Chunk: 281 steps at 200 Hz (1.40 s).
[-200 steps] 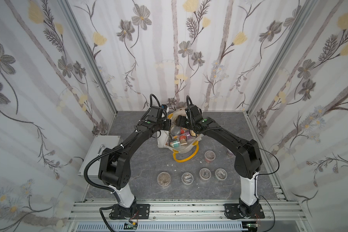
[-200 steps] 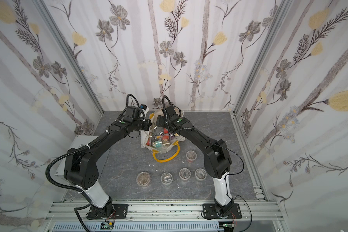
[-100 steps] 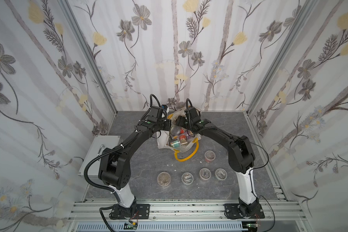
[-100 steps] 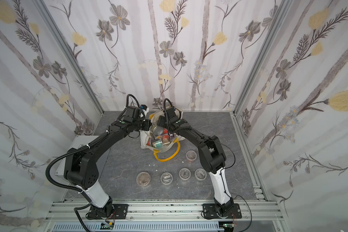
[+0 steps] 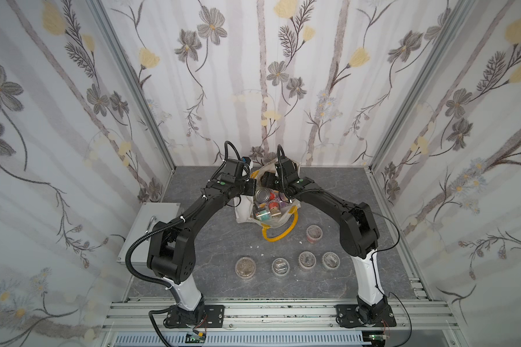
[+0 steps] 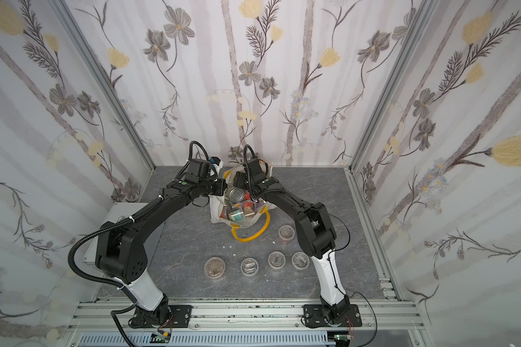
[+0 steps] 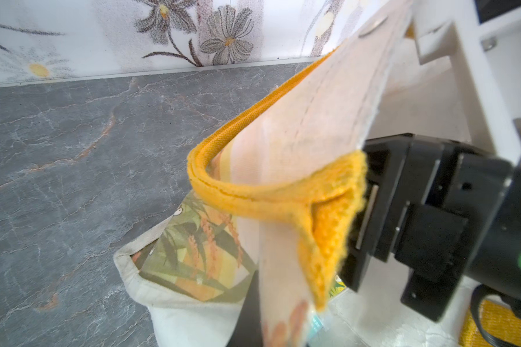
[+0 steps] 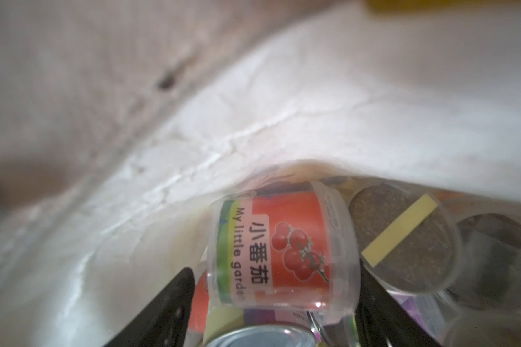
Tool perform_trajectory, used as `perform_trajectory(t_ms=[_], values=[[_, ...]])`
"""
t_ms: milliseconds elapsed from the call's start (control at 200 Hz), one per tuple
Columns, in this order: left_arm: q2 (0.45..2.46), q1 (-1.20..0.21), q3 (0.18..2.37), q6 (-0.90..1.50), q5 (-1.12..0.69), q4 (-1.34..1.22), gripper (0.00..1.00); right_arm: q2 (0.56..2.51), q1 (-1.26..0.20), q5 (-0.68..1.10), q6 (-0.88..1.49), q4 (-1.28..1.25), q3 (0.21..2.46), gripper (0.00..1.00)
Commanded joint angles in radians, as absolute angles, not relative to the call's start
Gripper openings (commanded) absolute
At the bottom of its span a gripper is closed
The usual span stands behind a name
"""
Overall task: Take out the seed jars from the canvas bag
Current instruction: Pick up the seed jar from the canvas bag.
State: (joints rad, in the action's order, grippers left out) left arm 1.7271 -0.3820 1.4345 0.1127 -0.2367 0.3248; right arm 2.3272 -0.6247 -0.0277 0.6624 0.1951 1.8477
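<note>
In both top views the bag (image 5: 242, 211) stands open toward the back of the grey table (image 5: 217, 246). Bare surface lies on either side of it, and a yellow handle (image 5: 278, 237) droops toward the front. Six jars (image 5: 306, 260) sit out on the table, apart from one another: four in a row near the front, one closer to the bag on the right and one hidden by the right arm. More jars and a silver can (image 5: 263, 195) crowd the bag's mouth. A grey box (image 5: 142, 228) lies at the left edge, partly behind the left arm. Both arms arch forward and meet over the bag. The left gripper (image 5: 251, 181) is at the bag's left rim. The right gripper (image 5: 275, 192) dips into the mouth, and its fingers are hidden from here.

In the left wrist view the bag's rim fills the frame as a taut cream strip with the handle looped across it. The gripper is closed on this cloth, and its fingers are almost wholly hidden behind it. The right arm's black wrist crowds in close. Open table runs back to the wall.

In the right wrist view blurred cream cloth hangs close overhead. Two black fingers (image 8: 163, 309) stand wide apart on either side of a red jar (image 8: 283, 249), which lies on its side. There is a narrow gap at one finger; at the other I cannot tell whether it touches. The can is cut off by the frame edge.
</note>
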Motion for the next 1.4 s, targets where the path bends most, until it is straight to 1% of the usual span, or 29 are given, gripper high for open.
perform_trajectory(t_ms=[0,95,185,385,585,704,899,979,1039,1134,1314,1399], values=[[1.720,-0.382,1.440,0.115,-0.262,0.325,0.00,2.361,-0.623,-0.010,0.698,0.146,1.875,0.77],[1.713,-0.382,1.431,0.111,-0.250,0.316,0.00,2.382,-0.626,0.002,0.695,0.144,1.890,0.78],[1.716,-0.382,1.440,0.114,-0.262,0.323,0.00,2.389,-0.625,-0.028,0.714,0.150,1.889,0.77],[1.714,-0.382,1.439,0.112,-0.255,0.323,0.00,2.371,-0.624,-0.043,0.720,0.154,1.890,0.68],[1.710,-0.380,1.431,0.104,-0.221,0.322,0.00,2.279,-0.624,-0.056,0.663,0.182,1.873,0.64],[1.713,-0.375,1.442,0.108,-0.216,0.335,0.00,2.162,-0.630,-0.072,0.581,0.164,1.776,0.63],[1.716,-0.373,1.447,0.114,-0.213,0.342,0.00,1.905,-0.663,-0.036,0.310,0.140,1.503,0.62],[1.713,-0.373,1.444,0.108,-0.209,0.340,0.00,1.771,-0.683,-0.019,0.176,0.107,1.348,0.64],[1.716,-0.373,1.443,0.107,-0.210,0.337,0.00,1.671,-0.697,-0.016,0.074,0.081,1.241,0.61],[1.724,-0.372,1.447,0.114,-0.219,0.343,0.00,1.530,-0.709,-0.032,-0.061,0.059,1.108,0.60],[1.729,-0.372,1.447,0.110,-0.219,0.348,0.00,1.355,-0.748,-0.022,-0.434,0.009,0.892,0.60],[1.729,-0.372,1.447,0.102,-0.220,0.354,0.00,1.309,-0.768,-0.061,-0.588,0.003,0.825,0.61]])
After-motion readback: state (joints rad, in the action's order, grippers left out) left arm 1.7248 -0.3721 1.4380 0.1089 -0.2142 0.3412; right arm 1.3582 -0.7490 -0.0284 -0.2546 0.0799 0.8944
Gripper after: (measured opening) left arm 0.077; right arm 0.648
